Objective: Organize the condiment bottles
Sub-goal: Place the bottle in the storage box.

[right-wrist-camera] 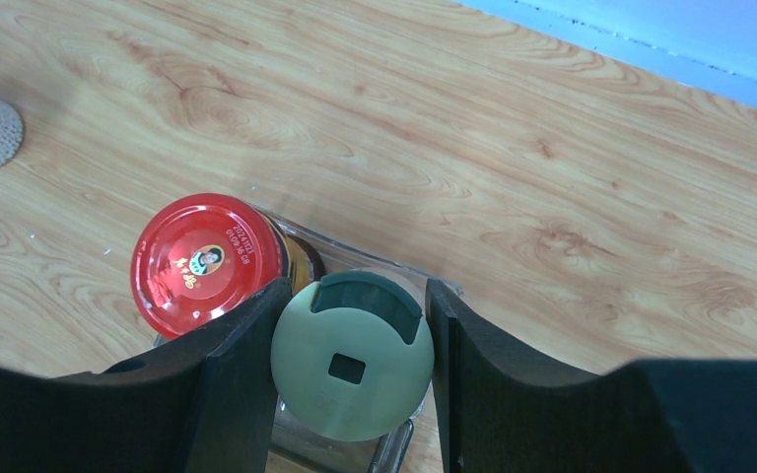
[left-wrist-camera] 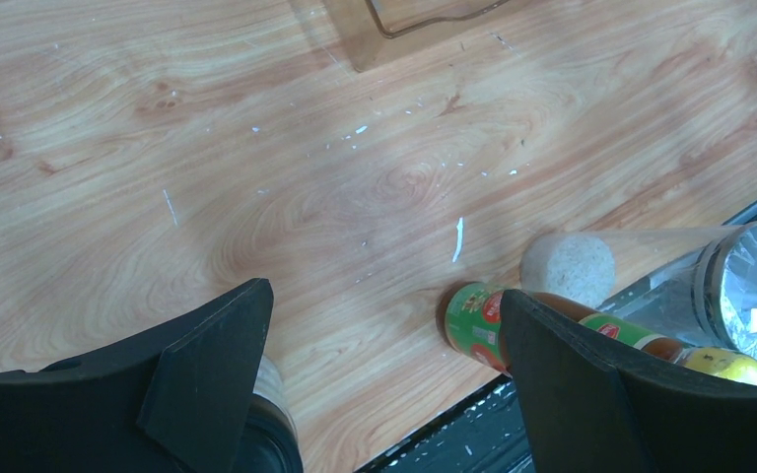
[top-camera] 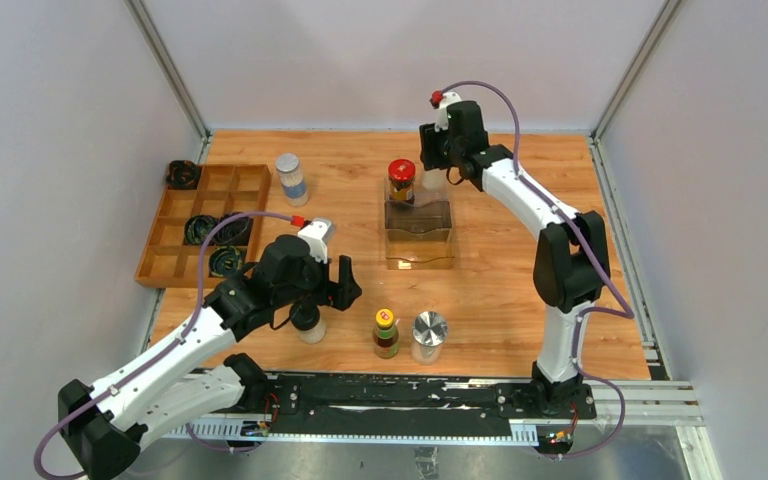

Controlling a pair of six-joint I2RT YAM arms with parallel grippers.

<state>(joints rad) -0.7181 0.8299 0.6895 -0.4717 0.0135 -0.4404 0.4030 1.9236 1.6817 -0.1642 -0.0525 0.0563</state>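
Observation:
My right gripper (top-camera: 434,178) (right-wrist-camera: 357,286) is shut on a shaker with a pale green cap (right-wrist-camera: 353,357), held at the back right of a clear bin (top-camera: 419,250). A red-lidded dark jar (top-camera: 401,182) (right-wrist-camera: 207,264) stands in the bin right beside it. My left gripper (top-camera: 332,292) (left-wrist-camera: 382,296) is open near the front, with only bare wood between its fingers. A black-capped jar (top-camera: 308,322) (left-wrist-camera: 266,434) stands just by its left finger. To the right are a yellow-capped brown sauce bottle (top-camera: 386,333) (left-wrist-camera: 473,320) and a silver-lidded jar (top-camera: 428,336) (left-wrist-camera: 754,286). A blue-labelled jar (top-camera: 292,178) stands at the back.
A wooden compartment tray (top-camera: 175,262) lies at the left with black coiled bundles (top-camera: 200,230) in it, and another bundle (top-camera: 182,174) sits in its back left compartment. White walls close in the table on three sides. The black base rail (top-camera: 400,395) runs along the near edge.

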